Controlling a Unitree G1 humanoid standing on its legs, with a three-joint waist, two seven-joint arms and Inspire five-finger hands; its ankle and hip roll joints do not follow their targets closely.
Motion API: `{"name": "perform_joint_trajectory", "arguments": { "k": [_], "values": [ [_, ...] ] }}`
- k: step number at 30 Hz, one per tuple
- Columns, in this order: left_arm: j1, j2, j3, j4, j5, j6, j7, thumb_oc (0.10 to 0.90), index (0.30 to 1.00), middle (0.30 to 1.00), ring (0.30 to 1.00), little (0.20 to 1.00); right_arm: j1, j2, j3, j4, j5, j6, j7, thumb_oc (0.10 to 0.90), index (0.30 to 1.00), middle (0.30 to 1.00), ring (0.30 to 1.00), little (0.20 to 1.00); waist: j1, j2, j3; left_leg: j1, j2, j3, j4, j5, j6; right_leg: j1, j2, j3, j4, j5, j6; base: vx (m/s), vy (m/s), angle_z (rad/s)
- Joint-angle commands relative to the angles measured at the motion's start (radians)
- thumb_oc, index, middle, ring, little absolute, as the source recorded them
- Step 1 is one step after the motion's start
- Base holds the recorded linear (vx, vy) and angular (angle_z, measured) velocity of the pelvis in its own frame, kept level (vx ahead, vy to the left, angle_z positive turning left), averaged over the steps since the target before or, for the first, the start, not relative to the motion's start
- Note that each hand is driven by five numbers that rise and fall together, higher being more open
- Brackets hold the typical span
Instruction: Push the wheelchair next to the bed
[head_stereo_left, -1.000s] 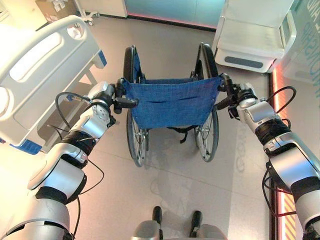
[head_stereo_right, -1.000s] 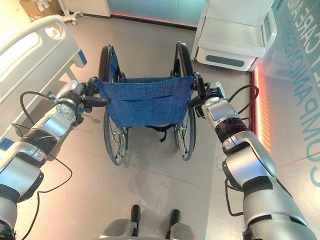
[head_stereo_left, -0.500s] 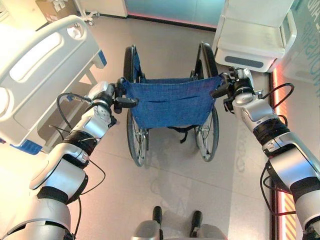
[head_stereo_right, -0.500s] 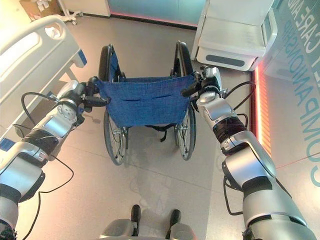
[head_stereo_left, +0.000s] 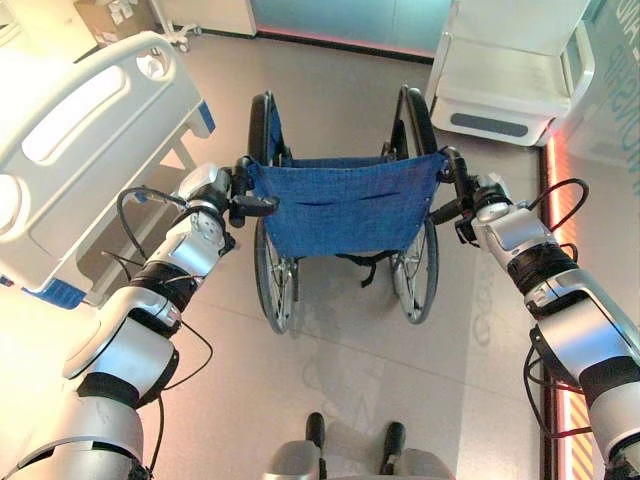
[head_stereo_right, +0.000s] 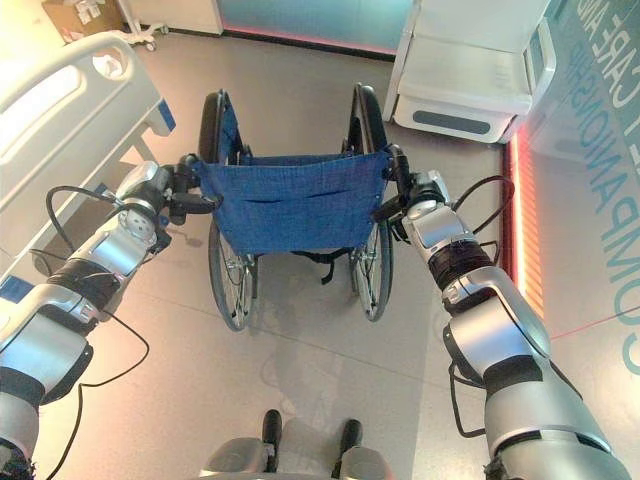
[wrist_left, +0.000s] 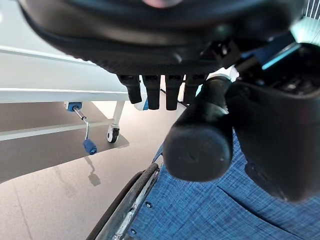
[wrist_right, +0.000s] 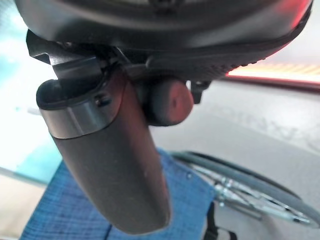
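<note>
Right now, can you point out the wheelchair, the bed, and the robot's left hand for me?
wheelchair (head_stereo_left: 345, 205): left eye view, on the blue fabric backrest.
bed (head_stereo_left: 90, 105): left eye view, on the white end board.
left hand (head_stereo_left: 238, 190): left eye view, on the dark hand at the wheelchair's left push handle.

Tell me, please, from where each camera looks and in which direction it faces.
Left eye view: on the head, looking down at the wheelchair; both arms show, bed at left.
Right eye view: on the head, slightly beside; same scene, left hand, right hand on the handles.
Left wrist view: on the left wrist, along the hand curled round the left handle.
Right wrist view: on the right wrist, along the hand at the right handle.
Shared: all show the blue backrest.
</note>
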Motion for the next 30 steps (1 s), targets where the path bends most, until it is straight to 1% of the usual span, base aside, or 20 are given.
{"name": "perform_joint_trajectory", "arguments": {
  "k": [1, 2, 3, 4, 7, 8, 9, 10, 12, 15, 18, 20, 25, 27, 28, 29, 30],
  "values": [
    [-0.073, -0.047, -0.035, 0.047, 0.030, -0.102, 0.025, 0.800, 0.900, 0.900, 0.900, 0.900, -0.107, -0.037, 0.062, 0.059, -0.067, -0.036, -0.018, 0.800, 0.900, 0.900, 0.900, 0.900, 0.001, -0.002, -0.022, -0.037, -0.019, 0.028, 0.085, -0.122, 0.014, -0.054, -0.013, 0.005, 0.142, -0.100, -0.045, 0.00, -0.007, 0.04],
    [-0.075, -0.048, -0.037, 0.049, 0.030, -0.109, 0.023, 0.800, 0.900, 0.900, 0.900, 0.900, -0.105, -0.036, 0.060, 0.072, -0.061, -0.054, -0.020, 0.800, 0.900, 0.900, 0.900, 0.900, 0.002, -0.001, -0.020, -0.039, -0.019, 0.028, 0.085, -0.121, 0.015, -0.055, -0.014, 0.004, 0.143, -0.100, -0.045, 0.01, -0.009, 0.04],
    [-0.074, -0.049, -0.039, 0.048, 0.028, -0.115, 0.020, 0.800, 0.900, 0.900, 0.900, 0.900, -0.101, -0.036, 0.058, 0.081, -0.059, -0.089, -0.012, 0.800, 0.900, 0.900, 0.900, 0.900, 0.002, 0.000, -0.020, -0.039, -0.020, 0.026, 0.086, -0.121, 0.016, -0.056, -0.014, 0.004, 0.144, -0.100, -0.045, 0.01, -0.006, 0.03],
    [-0.074, -0.049, -0.039, 0.048, 0.028, -0.115, 0.020, 0.800, 0.900, 0.900, 0.900, 0.900, -0.101, -0.036, 0.058, 0.081, -0.059, -0.089, -0.012, 0.800, 0.900, 0.900, 0.900, 0.900, 0.002, 0.000, -0.020, -0.039, -0.020, 0.026, 0.086, -0.121, 0.016, -0.056, -0.014, 0.004, 0.144, -0.100, -0.045, 0.01, -0.002, 0.03],
    [-0.071, -0.054, -0.042, 0.042, 0.034, -0.125, 0.003, 0.800, 0.900, 0.900, 0.900, 0.900, -0.090, -0.025, 0.050, 0.074, -0.019, -0.181, -0.028, 0.800, 0.900, 0.900, 0.900, 0.900, 0.003, 0.004, -0.016, -0.040, -0.021, 0.023, 0.087, -0.119, 0.014, -0.057, -0.017, 0.002, 0.145, -0.097, -0.044, 0.00, 0.000, 0.00],
    [-0.069, -0.055, -0.041, 0.039, 0.036, -0.125, -0.002, 0.780, 0.869, 0.869, 0.869, 0.869, -0.087, -0.022, 0.048, 0.066, -0.013, -0.205, -0.034, 0.800, 0.900, 0.900, 0.900, 0.900, 0.003, 0.005, -0.017, -0.041, -0.022, 0.022, 0.086, -0.119, 0.014, -0.057, -0.017, 0.002, 0.145, -0.097, -0.043, 0.00, 0.000, 0.00],
    [-0.068, -0.057, -0.041, 0.037, 0.035, -0.125, -0.004, 0.780, 0.869, 0.869, 0.869, 0.869, -0.086, -0.020, 0.046, 0.059, -0.008, -0.228, -0.037, 0.800, 0.900, 0.900, 0.900, 0.900, 0.004, 0.006, -0.016, -0.042, -0.023, 0.022, 0.085, -0.118, 0.014, -0.058, -0.018, 0.002, 0.144, -0.097, -0.043, 0.00, 0.000, 0.00],
    [-0.067, -0.059, -0.041, 0.036, 0.036, -0.127, -0.006, 0.750, 0.825, 0.825, 0.825, 0.825, -0.085, -0.018, 0.043, 0.049, -0.005, -0.251, -0.047, 0.800, 0.900, 0.900, 0.900, 0.900, 0.004, 0.007, -0.017, -0.044, -0.023, 0.021, 0.085, -0.117, 0.013, -0.059, -0.018, 0.002, 0.144, -0.096, -0.043, 0.00, 0.000, 0.00],
    [-0.061, -0.060, -0.038, 0.031, 0.039, -0.128, -0.014, 0.755, 0.832, 0.832, 0.832, 0.832, -0.078, -0.017, 0.033, 0.013, -0.009, -0.296, -0.085, 0.800, 0.900, 0.900, 0.900, 0.900, 0.003, 0.010, -0.018, -0.047, -0.026, 0.018, 0.084, -0.116, 0.012, -0.063, -0.020, 0.000, 0.146, -0.094, -0.041, 0.00, 0.000, 0.00],
    [-0.047, -0.064, -0.032, 0.021, 0.047, -0.132, -0.005, 0.764, 0.846, 0.846, 0.846, 0.846, -0.084, -0.021, 0.022, -0.045, -0.011, -0.293, -0.126, 0.800, 0.900, 0.900, 0.900, 0.900, 0.002, 0.012, -0.017, -0.053, -0.027, 0.016, 0.084, -0.115, 0.011, -0.069, -0.022, 0.001, 0.147, -0.093, -0.039, 0.00, 0.000, 0.00],
    [-0.038, -0.063, -0.027, 0.002, 0.054, -0.118, -0.005, 0.759, 0.839, 0.839, 0.839, 0.839, -0.096, -0.029, 0.018, -0.103, 0.003, -0.263, -0.167, 0.800, 0.900, 0.900, 0.900, 0.900, 0.001, 0.012, -0.019, -0.052, -0.029, 0.014, 0.082, -0.117, 0.012, -0.071, -0.020, 0.003, 0.148, -0.095, -0.040, 0.00, 0.000, 0.00],
    [-0.034, -0.061, -0.024, -0.003, 0.056, -0.110, -0.006, 0.762, 0.844, 0.844, 0.844, 0.844, -0.101, -0.031, 0.015, -0.125, 0.003, -0.254, -0.187, 0.800, 0.900, 0.900, 0.900, 0.900, 0.001, 0.011, -0.021, -0.050, -0.029, 0.012, 0.081, -0.118, 0.012, -0.070, -0.019, 0.002, 0.149, -0.096, -0.039, 0.02, 0.005, 0.00],
    [-0.029, -0.068, -0.015, 0.001, 0.064, -0.104, -0.012, 0.780, 0.869, 0.869, 0.869, 0.869, -0.115, -0.031, 0.014, -0.149, 0.000, -0.223, -0.175, 0.800, 0.900, 0.900, 0.900, 0.900, 0.000, 0.007, -0.030, -0.039, -0.030, 0.011, 0.079, -0.123, 0.013, -0.060, -0.018, 0.002, 0.147, -0.098, -0.038, 0.05, 0.003, 0.01],
    [-0.024, -0.076, -0.013, 0.001, 0.061, -0.109, -0.011, 0.778, 0.867, 0.867, 0.867, 0.867, -0.112, -0.028, 0.019, -0.158, -0.008, -0.204, -0.161, 0.800, 0.900, 0.900, 0.900, 0.900, 0.000, 0.006, -0.036, -0.034, -0.031, 0.012, 0.078, -0.123, 0.013, -0.053, -0.018, 0.002, 0.144, -0.097, -0.037, 0.05, 0.009, 0.00],
    [-0.019, -0.080, -0.012, 0.000, 0.059, -0.120, -0.017, 0.698, 0.747, 0.747, 0.747, 0.747, -0.107, -0.025, 0.021, -0.155, -0.001, -0.181, -0.145, 0.800, 0.900, 0.900, 0.900, 0.900, 0.000, 0.006, -0.040, -0.029, -0.032, 0.013, 0.077, -0.123, 0.013, -0.050, -0.019, 0.001, 0.143, -0.098, -0.037, 0.04, 0.006, 0.01],
    [-0.019, -0.083, -0.011, -0.002, 0.059, -0.122, -0.019, 0.698, 0.747, 0.747, 0.747, 0.747, -0.103, -0.024, 0.020, -0.152, 0.000, -0.175, -0.139, 0.800, 0.900, 0.900, 0.900, 0.900, 0.000, 0.006, -0.041, -0.029, -0.031, 0.013, 0.077, -0.122, 0.013, -0.050, -0.019, 0.001, 0.144, -0.098, -0.036, 0.04, 0.009, 0.01],
    [-0.015, -0.089, -0.013, -0.006, 0.055, -0.138, -0.020, 0.491, 0.436, 0.436, 0.436, 0.436, -0.095, -0.021, 0.021, -0.139, -0.004, -0.173, -0.086, 0.563, 0.545, 0.545, 0.545, 0.545, 0.001, 0.007, -0.042, -0.029, -0.031, 0.013, 0.078, -0.122, 0.013, -0.049, -0.020, 0.001, 0.145, -0.099, -0.037, 0.00, 0.000, 0.00]
  ]
}}
